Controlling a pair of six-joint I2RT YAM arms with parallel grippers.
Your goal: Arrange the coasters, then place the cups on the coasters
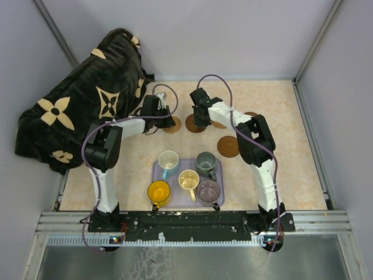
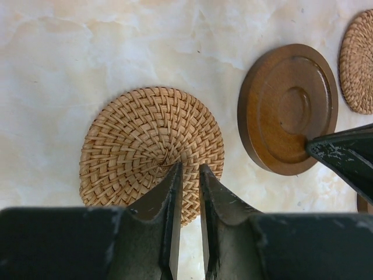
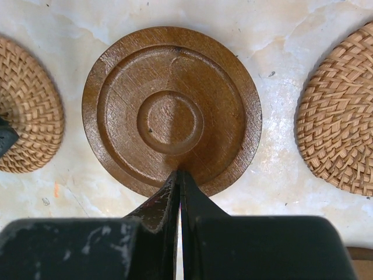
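Several coasters lie at the back of the table. My left gripper point(image 1: 165, 115) point(image 2: 188, 168) is slightly open, its tips resting over the near part of a woven tan coaster point(image 1: 173, 125) point(image 2: 140, 140). My right gripper point(image 1: 201, 118) point(image 3: 179, 173) is shut, tips touching the near rim of a dark wooden coaster point(image 1: 193, 124) point(image 3: 172, 111) point(image 2: 288, 108). A second woven coaster point(image 1: 218, 124) point(image 3: 338, 111) lies to its right, and another dark coaster point(image 1: 228, 146) lies nearer. Yellow point(image 1: 158, 191), white-and-blue point(image 1: 168, 159), cream point(image 1: 188, 179), grey-green point(image 1: 206, 161) and mauve point(image 1: 208, 190) cups stand on the tray.
The lavender tray point(image 1: 156, 169) sits at the near middle between the arm bases. A black blanket with beige flowers point(image 1: 76, 105) is heaped at the back left, over the table's edge. Grey walls close in the back and both sides.
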